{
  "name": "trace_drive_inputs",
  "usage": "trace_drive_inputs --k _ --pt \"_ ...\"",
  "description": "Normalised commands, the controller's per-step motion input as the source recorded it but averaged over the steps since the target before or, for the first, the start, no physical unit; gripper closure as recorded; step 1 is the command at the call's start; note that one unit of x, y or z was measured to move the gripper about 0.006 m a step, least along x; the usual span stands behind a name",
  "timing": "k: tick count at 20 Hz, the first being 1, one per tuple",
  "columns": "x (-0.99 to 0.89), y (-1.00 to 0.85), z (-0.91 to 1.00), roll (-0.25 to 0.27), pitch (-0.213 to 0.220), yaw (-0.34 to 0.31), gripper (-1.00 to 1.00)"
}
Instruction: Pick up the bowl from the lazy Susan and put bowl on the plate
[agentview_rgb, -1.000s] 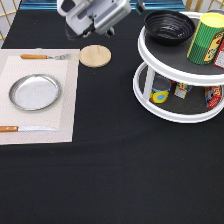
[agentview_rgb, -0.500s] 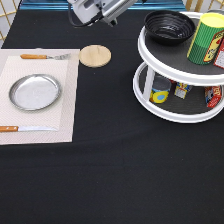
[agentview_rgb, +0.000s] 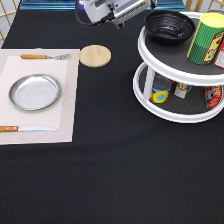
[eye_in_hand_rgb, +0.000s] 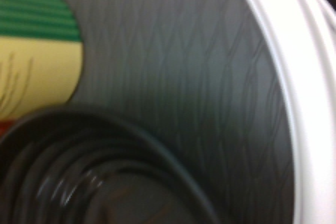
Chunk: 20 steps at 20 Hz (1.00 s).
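The glossy black bowl (agentview_rgb: 169, 26) sits on the top tier of the white lazy Susan (agentview_rgb: 170, 107), at the exterior view's top right. Up close in the wrist view are the bowl's ridged inside (eye_in_hand_rgb: 82, 175) and the lazy Susan's dark grey shelf (eye_in_hand_rgb: 195, 85). My gripper (agentview_rgb: 135, 7) hangs at the exterior view's top edge, just left of the bowl and apart from it, holding nothing that shows. The shiny silver plate (agentview_rgb: 35, 92) lies bare on a placemat at the exterior view's left.
A green and yellow can (agentview_rgb: 209, 37) stands beside the bowl on the top tier. A few small items stand on the lower tier. A round wooden coaster (agentview_rgb: 95, 55) lies between mat and turntable. A fork (agentview_rgb: 42, 56) and knife (agentview_rgb: 25, 129) flank the plate on the mat (agentview_rgb: 65, 100).
My gripper has moved toward the exterior view's right and top, a little nearer the bowl. The bowl, plate and cans have not moved.
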Motion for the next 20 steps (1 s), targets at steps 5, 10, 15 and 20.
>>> trace_drive_inputs --k 5,10,15,20 --pt "-0.52 0.18 -0.22 -0.169 -0.044 -0.131 -1.0" --pt "-0.75 0.31 -0.11 -0.116 -0.038 -0.058 -1.0" --pt "-0.73 0.43 -0.01 -0.109 -0.11 -0.028 -1.0" --pt "-0.09 0.38 -0.03 -0.148 -0.132 -0.052 -1.0"
